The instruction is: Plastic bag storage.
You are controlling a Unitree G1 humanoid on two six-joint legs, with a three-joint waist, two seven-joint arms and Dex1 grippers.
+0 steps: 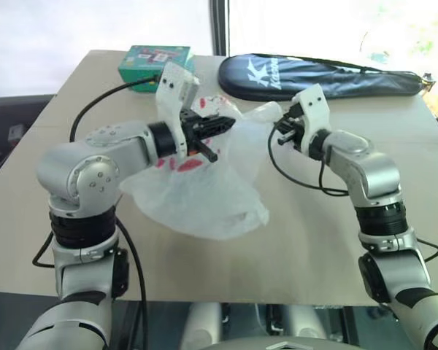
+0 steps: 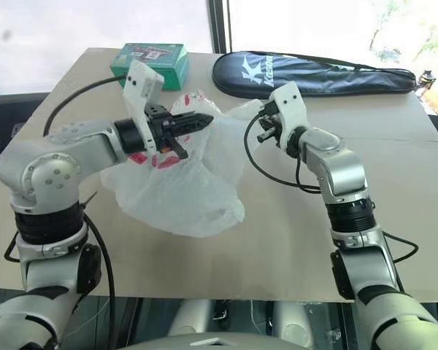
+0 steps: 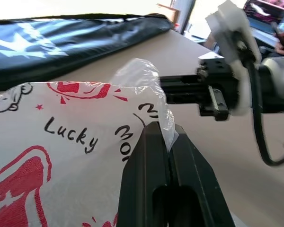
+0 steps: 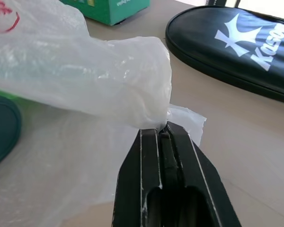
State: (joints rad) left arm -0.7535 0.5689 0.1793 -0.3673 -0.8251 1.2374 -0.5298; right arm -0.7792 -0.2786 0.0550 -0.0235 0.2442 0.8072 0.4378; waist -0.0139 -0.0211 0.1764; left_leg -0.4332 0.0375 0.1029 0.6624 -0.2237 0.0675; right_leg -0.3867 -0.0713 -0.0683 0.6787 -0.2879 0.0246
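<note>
1. Plastic bag (image 1: 197,193): thin, translucent white, red printed marks and black "Lucky" lettering; spread over the middle of the table (image 1: 314,248), its upper part lifted between the two grippers.
2. Left gripper (image 1: 220,125): fingers clenched on a fold of the bag's upper edge, film pinched at the fingertips (image 3: 154,137).
3. Right gripper (image 2: 261,130): fingers clamped together on a bunched end of the bag on its right side, film caught at the tips (image 4: 162,135).
4. Racket cover (image 1: 314,76): long, black, white logo; lying at the table's far edge, apart from the bag.
5. Green box (image 1: 155,65): at the far edge, left of the cover.
</note>
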